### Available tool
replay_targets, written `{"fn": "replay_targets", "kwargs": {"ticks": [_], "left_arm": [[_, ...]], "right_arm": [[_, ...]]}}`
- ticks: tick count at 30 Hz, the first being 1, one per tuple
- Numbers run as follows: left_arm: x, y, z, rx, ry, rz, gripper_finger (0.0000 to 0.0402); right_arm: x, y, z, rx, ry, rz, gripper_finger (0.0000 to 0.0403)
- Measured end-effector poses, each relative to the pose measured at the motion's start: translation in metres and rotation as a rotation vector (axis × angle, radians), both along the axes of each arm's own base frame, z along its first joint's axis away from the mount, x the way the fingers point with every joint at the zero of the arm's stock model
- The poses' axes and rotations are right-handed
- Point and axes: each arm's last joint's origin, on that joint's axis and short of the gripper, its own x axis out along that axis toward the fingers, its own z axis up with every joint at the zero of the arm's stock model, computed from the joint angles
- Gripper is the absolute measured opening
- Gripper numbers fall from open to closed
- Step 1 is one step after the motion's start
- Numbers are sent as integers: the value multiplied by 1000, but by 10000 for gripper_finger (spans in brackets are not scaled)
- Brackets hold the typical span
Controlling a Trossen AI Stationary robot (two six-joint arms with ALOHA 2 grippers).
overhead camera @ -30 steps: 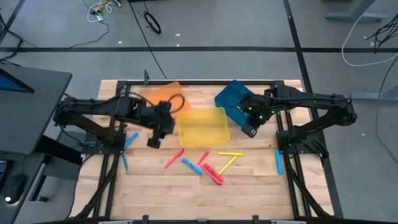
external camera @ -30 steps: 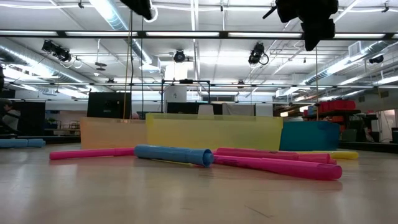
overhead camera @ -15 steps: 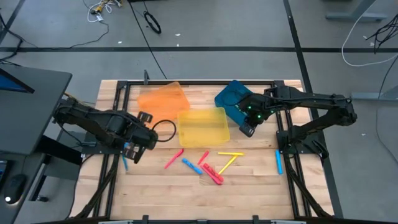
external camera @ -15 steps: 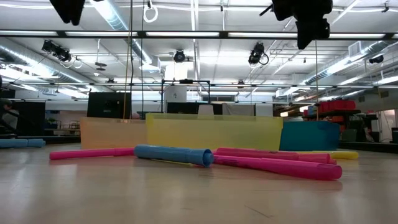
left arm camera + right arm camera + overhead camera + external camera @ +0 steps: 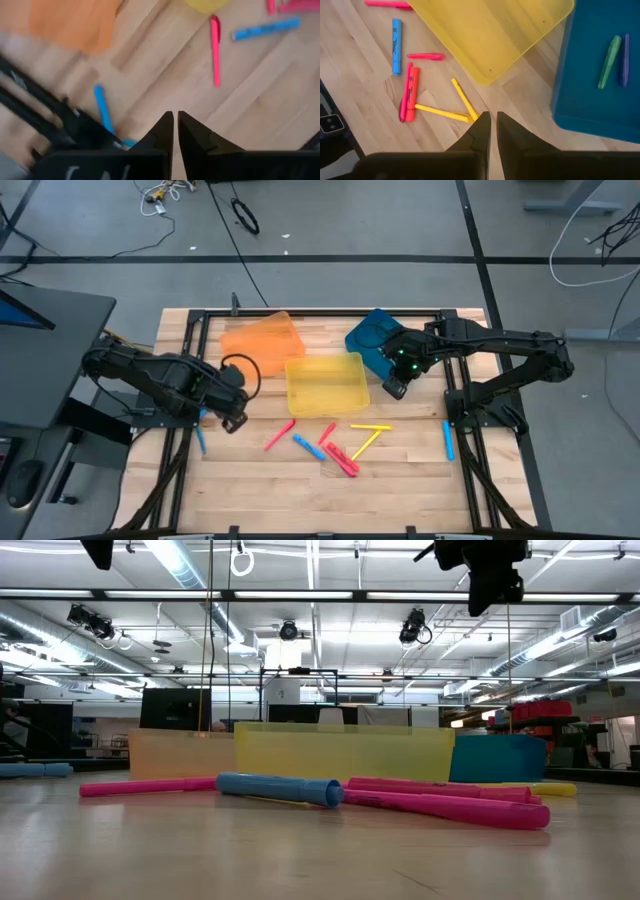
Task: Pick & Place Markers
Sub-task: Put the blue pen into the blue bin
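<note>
Several markers lie flat on the wooden table: pink (image 5: 279,435), blue (image 5: 306,446), a red pair (image 5: 342,460), two yellow (image 5: 368,435), one blue at the right (image 5: 448,438) and two blue at the left (image 5: 200,438). A green marker (image 5: 610,60) and a purple one (image 5: 625,59) lie in the blue tray (image 5: 368,338). My left gripper (image 5: 232,420) hangs shut and empty above the table's left part, near the left blue markers (image 5: 103,107). My right gripper (image 5: 396,388) hangs shut and empty between the yellow tray (image 5: 327,385) and the blue tray.
An orange tray (image 5: 262,340) sits at the far left, next to the yellow tray. Black frame rails run along the table's left (image 5: 180,445) and right (image 5: 462,445) sides. Bare wood lies toward the near edge (image 5: 320,500).
My left gripper has swung from beside the yellow tray toward the table's left edge and has rolled about its wrist. My right gripper has kept its place. No marker has moved.
</note>
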Motion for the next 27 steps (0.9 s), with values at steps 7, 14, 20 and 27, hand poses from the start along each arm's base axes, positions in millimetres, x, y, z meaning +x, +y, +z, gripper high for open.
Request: {"fn": "replay_targets", "kwargs": {"ticks": [7, 14, 20, 27], "left_arm": [[-7, -14, -25, -104, 63, 449, 28], [-21, -34, -63, -144, 230, 627, 38], [-29, -46, -74, -125, 215, 745, 74], [-35, -57, -103, -142, 228, 837, 152]], "right_arm": [[1, 0, 0, -10, -11, 21, 34], [2, 0, 1, -29, -23, 63, 34], [3, 0, 1, -33, -34, 70, 34], [4, -1, 2, -43, -52, 86, 34]]}}
